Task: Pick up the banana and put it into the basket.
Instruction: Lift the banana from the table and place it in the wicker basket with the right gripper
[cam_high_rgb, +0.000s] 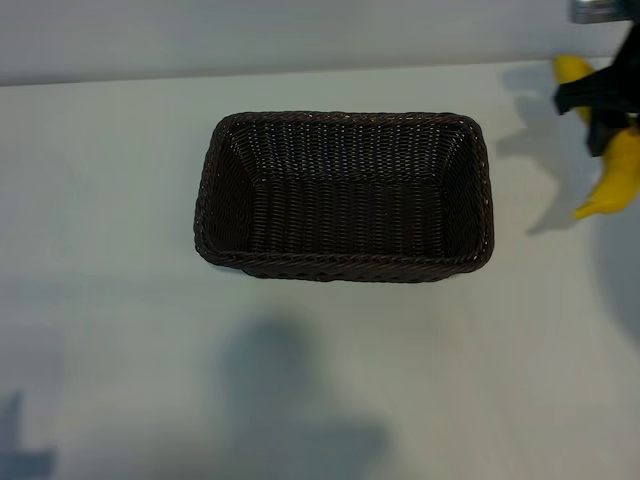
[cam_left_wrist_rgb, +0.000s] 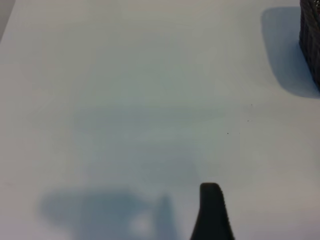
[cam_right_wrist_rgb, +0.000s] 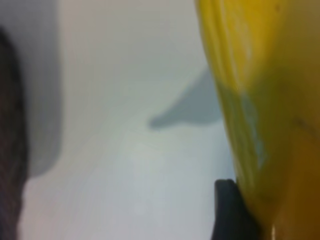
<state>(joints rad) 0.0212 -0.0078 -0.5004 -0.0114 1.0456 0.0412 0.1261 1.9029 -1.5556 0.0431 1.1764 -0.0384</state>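
Right pincer (cam_high_rgb: 603, 112), at the desk's (cam_high_rgb: 120, 300) far right edge, grips the banana (cam_high_rgb: 612, 180) at mid-length and holds it clear of the desk, its shadow lying apart. Pick-up appears done; carrying it over the empty basket (cam_high_rgb: 343, 262) and releasing remain. Left pincer (cam_left_wrist_rgb: 212, 210) parked, open, beyond the basket's other side.

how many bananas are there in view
1. The banana is at the exterior view's right edge, beside the basket rather than in it, gripped by the right gripper. Nothing lies inside the basket.
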